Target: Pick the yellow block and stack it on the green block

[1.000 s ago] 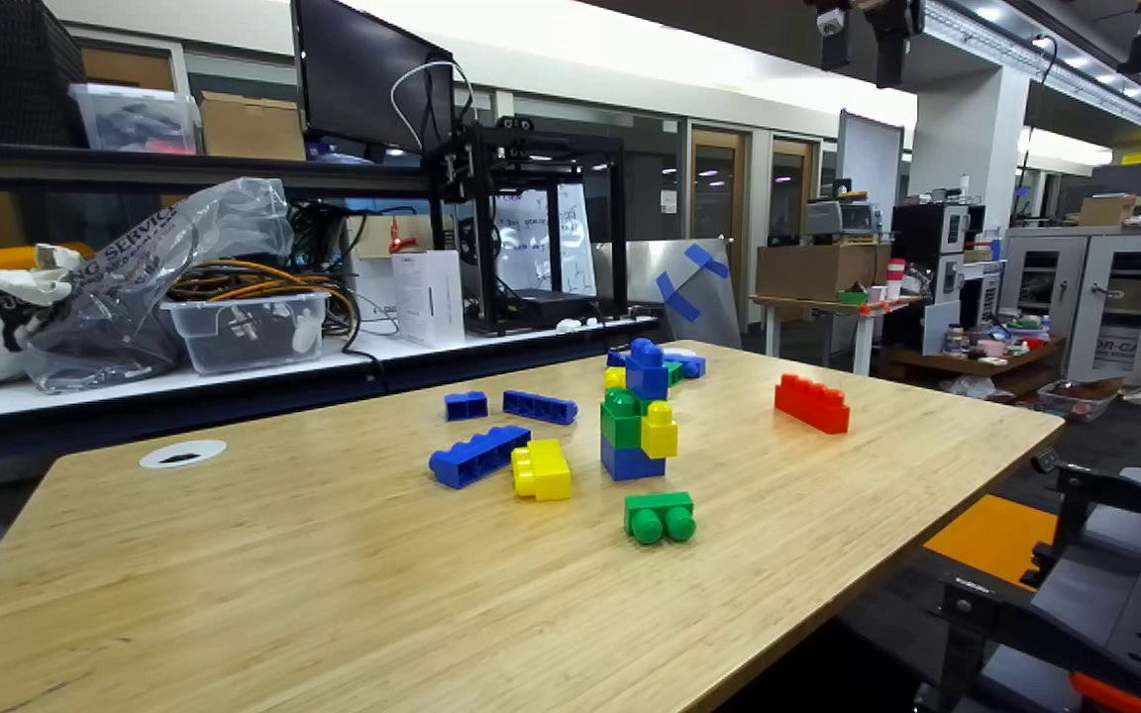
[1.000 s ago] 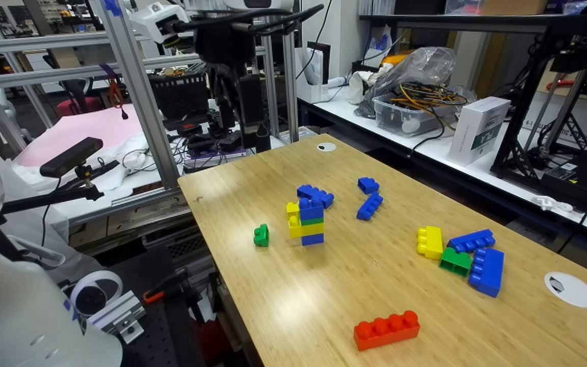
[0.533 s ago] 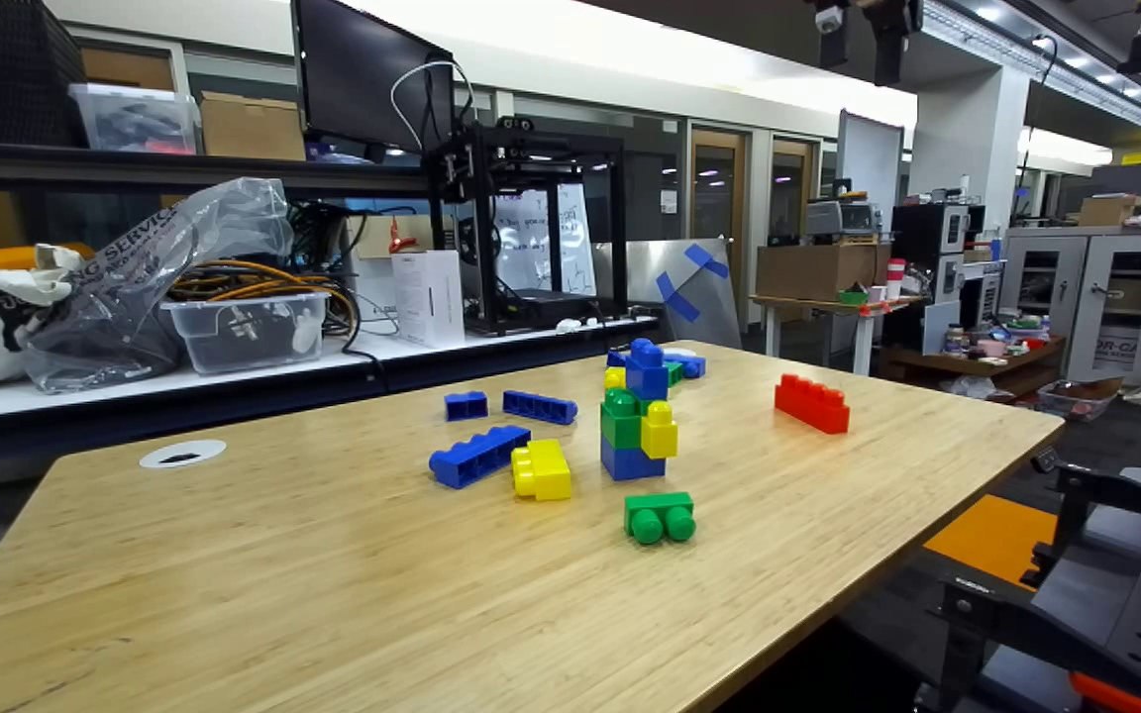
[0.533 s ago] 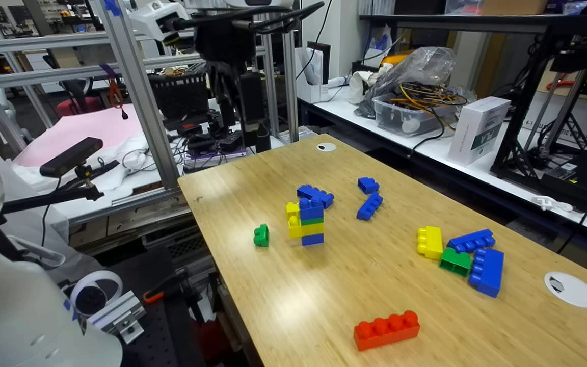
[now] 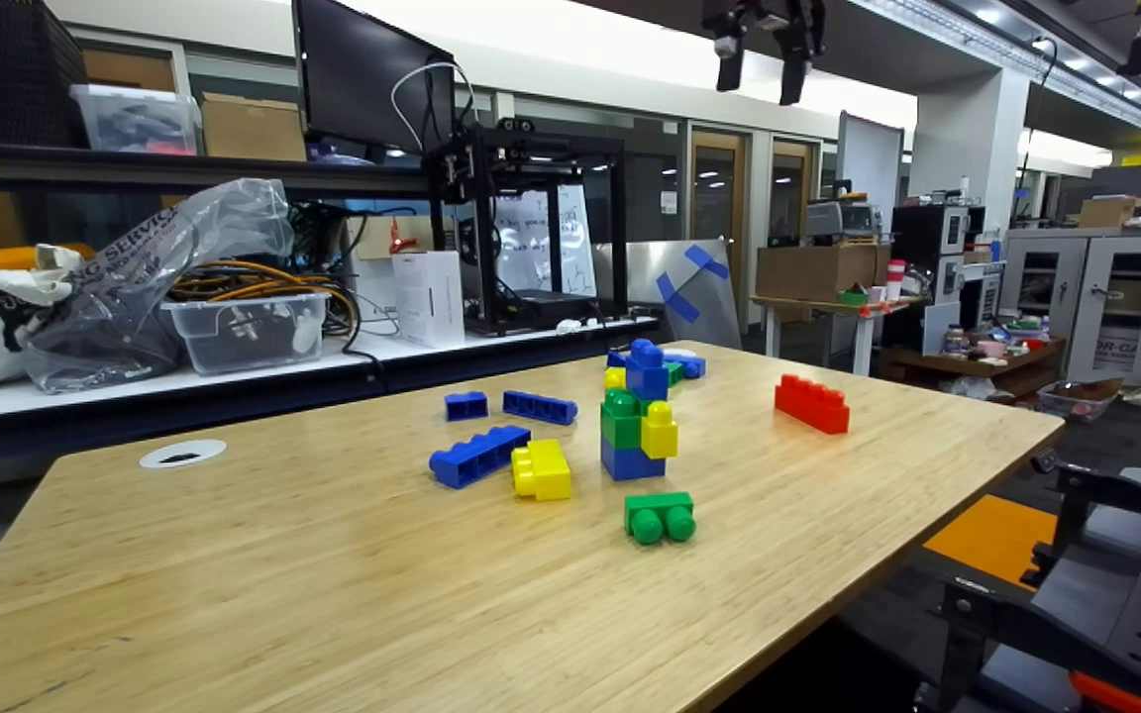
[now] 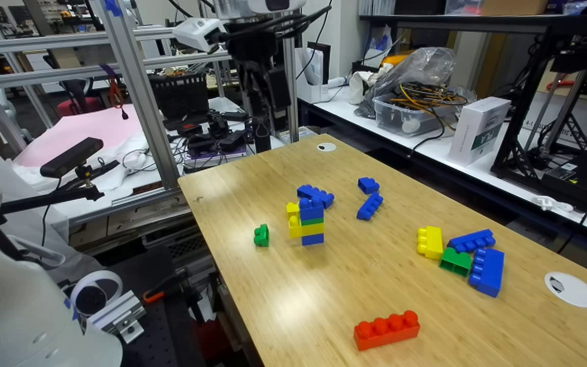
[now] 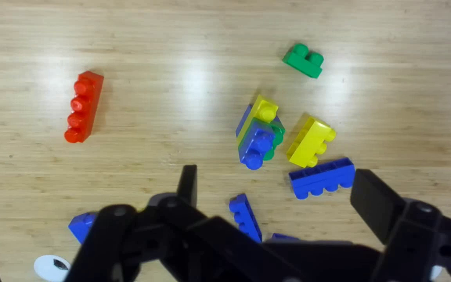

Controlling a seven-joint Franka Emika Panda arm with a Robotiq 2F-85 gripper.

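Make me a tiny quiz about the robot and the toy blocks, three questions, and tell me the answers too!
1. True or false: the tool is squeezing a block.
2. What colour is the very top of the tower? A red, B blue, C yellow.
3. How many bumps does the red block have in its row?

Key: 1 false, the tool is open and empty; 2 B; 3 four.

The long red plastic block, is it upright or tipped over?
Upright: in both exterior views the long red plastic block rests on the light wooden table, round studs pointing up.
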